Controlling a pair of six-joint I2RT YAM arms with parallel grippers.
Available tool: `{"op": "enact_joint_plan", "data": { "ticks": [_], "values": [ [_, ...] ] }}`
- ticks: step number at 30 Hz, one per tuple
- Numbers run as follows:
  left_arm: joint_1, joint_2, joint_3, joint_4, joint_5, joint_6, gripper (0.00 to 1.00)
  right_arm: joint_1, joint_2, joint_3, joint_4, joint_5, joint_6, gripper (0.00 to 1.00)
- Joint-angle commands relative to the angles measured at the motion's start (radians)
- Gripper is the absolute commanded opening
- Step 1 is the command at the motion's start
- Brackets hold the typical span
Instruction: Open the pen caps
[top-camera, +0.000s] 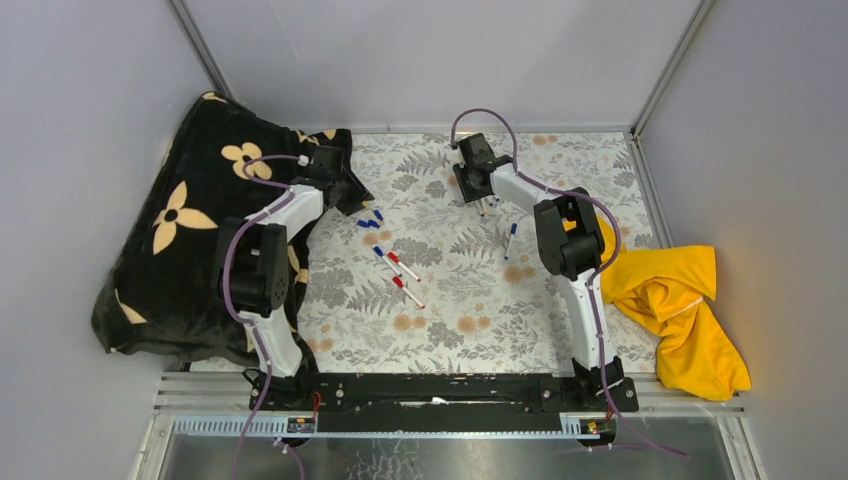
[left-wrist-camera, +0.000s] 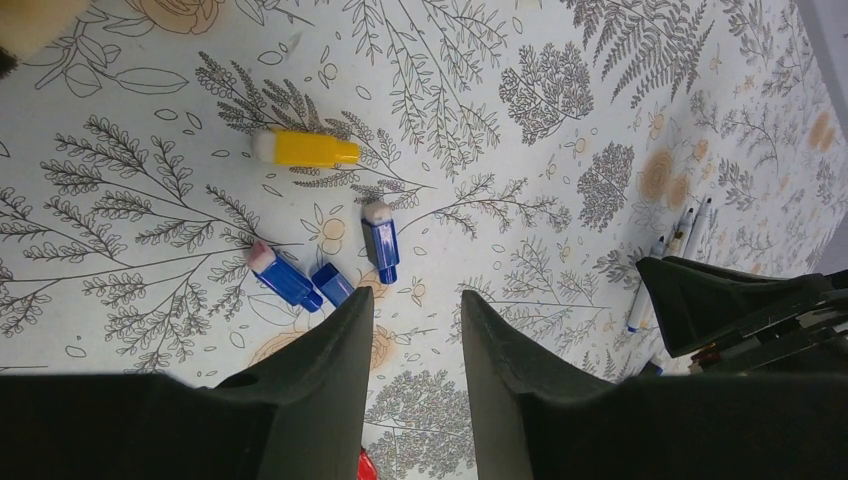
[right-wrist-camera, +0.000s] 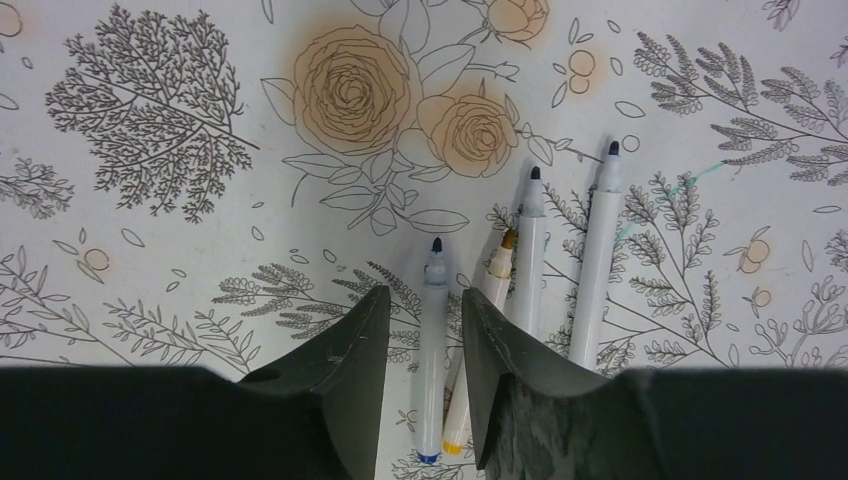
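From above: left gripper (top-camera: 343, 188) low at the blanket (top-camera: 170, 240) edge, just beside loose blue caps (top-camera: 370, 219); right gripper (top-camera: 483, 203) far back. Three capped pens (top-camera: 400, 272) on the cloth (top-camera: 450, 330) between the arms, long axes diagonal, caps toward the far left. A fourth pen (top-camera: 511, 240) near the right arm, axis almost straight away, blue cap at the far end.

Left wrist: fingers (left-wrist-camera: 320, 360) parted, nothing between. Ahead, off their pens, a yellow cap (left-wrist-camera: 305, 149) lying crosswise and three blue caps. Red speck at the bottom edge, too little shown to name.

Right wrist: fingers (right-wrist-camera: 340, 360) parted too, hanging over four bare pens (right-wrist-camera: 528, 250), side by side, tips pointing away; one under the gap, seemingly not pinched.

Probably next: the capped pens. Best done gripping the barrel with one gripper across the axis, the cap with the other, then pulling straight along the axis, no bending.
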Motion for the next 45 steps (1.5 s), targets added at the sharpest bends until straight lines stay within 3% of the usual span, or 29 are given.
{"op": "enact_joint_plan", "data": {
  "ticks": [1,9,15,24,29,45],
  "values": [
    [-0.002,-0.035,-0.016,0.055,0.005,-0.015,0.44,-0.004,-0.036,-0.004,0.041,0.046,-0.024,0.40],
    [-0.014,-0.060,-0.008,0.054,-0.002,-0.009,0.45,0.005,-0.212,-0.085,0.084,0.056,0.002,0.42],
    [-0.046,-0.086,-0.002,0.044,-0.003,0.003,0.54,0.022,-0.356,-0.193,0.071,0.096,0.091,0.42],
    [-0.126,-0.126,-0.005,0.076,0.077,0.042,0.77,0.027,-0.556,-0.463,-0.004,0.184,0.300,0.48],
    [-0.137,-0.147,-0.047,0.132,0.126,0.011,0.82,0.027,-0.634,-0.606,-0.003,0.175,0.362,0.51],
    [-0.188,-0.177,-0.061,0.145,0.116,0.006,0.82,0.027,-0.610,-0.751,0.025,0.168,0.461,0.52]
  ]
}}
